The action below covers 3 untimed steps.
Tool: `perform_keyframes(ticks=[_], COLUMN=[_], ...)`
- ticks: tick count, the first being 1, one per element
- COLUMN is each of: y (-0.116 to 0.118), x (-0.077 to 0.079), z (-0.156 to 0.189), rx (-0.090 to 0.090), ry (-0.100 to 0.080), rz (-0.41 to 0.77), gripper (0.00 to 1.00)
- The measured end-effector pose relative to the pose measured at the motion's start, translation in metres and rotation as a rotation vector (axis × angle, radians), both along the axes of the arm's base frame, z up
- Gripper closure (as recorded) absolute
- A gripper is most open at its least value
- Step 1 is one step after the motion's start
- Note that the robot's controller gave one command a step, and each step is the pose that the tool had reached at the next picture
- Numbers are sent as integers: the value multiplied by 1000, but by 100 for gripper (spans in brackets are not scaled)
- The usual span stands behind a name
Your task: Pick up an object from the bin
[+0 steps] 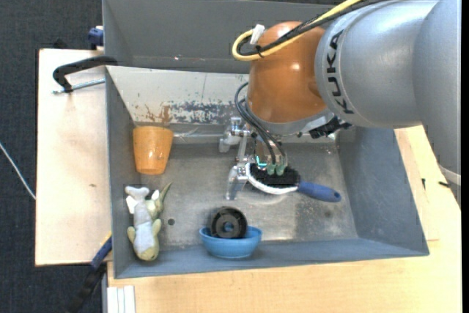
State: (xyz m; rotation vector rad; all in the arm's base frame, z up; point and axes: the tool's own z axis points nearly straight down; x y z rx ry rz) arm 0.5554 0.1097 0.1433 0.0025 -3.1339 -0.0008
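One blue-handled brush (302, 189) lies beside the end effector (233, 162).

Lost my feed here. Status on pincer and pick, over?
Pincer open, low at centre of bin, holding nothing. Blue-handled brush lies just beside it. Orange cup, plush toy, blue bowl well clear.

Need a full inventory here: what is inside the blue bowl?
A black round piece with a central hole lies in the blue bowl; anything beneath it is covered.
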Motion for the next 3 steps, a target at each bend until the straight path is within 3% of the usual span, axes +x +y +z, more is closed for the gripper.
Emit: perform_keyframes(ticks=[1, 2, 3], y=[-107, -101, -94], x=[-8, -7, -20], z=[-56, -53, 136], rx=[-3, 1, 0], ry=[-4, -8, -22], rz=[70, 76, 192], gripper=[0, 100, 100])
